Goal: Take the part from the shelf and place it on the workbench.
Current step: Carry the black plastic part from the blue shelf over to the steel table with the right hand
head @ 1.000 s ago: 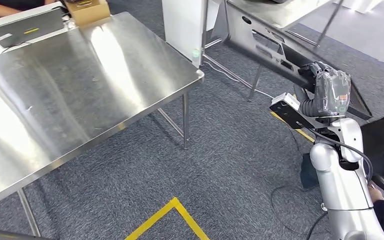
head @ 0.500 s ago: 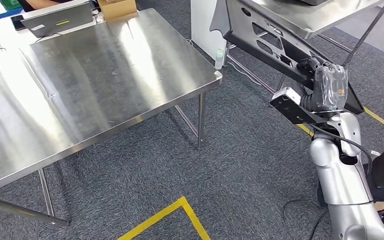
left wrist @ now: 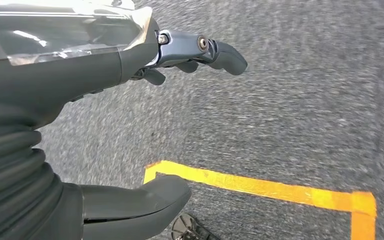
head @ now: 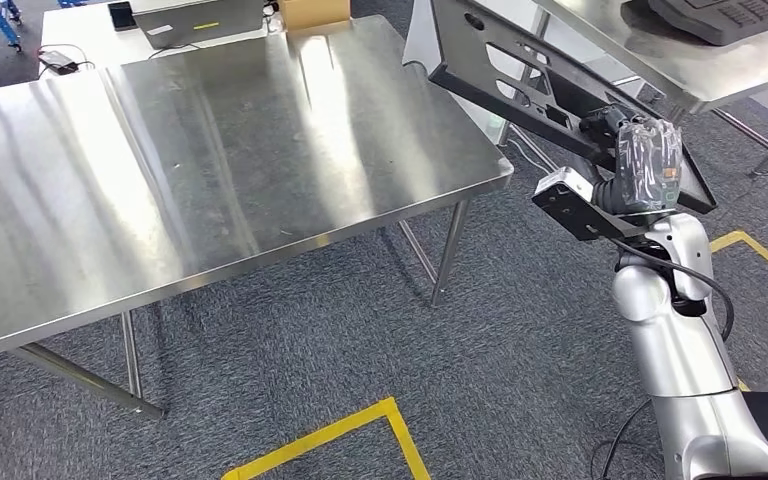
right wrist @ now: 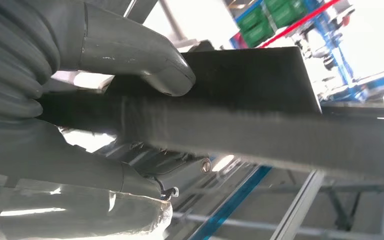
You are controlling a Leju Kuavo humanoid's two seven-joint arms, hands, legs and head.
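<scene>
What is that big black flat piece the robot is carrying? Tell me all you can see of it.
The long black panel looks like moulded plastic or painted metal, flat, with several cut-out slots and a round hole near its far end. It is tilted, held in the air to the right of the shiny steel workbench, its far end reaching above the bench's corner. The robot's right hand grips its near edge; in the right wrist view the thumb presses across the dark face. It rests on nothing else visible.
</scene>
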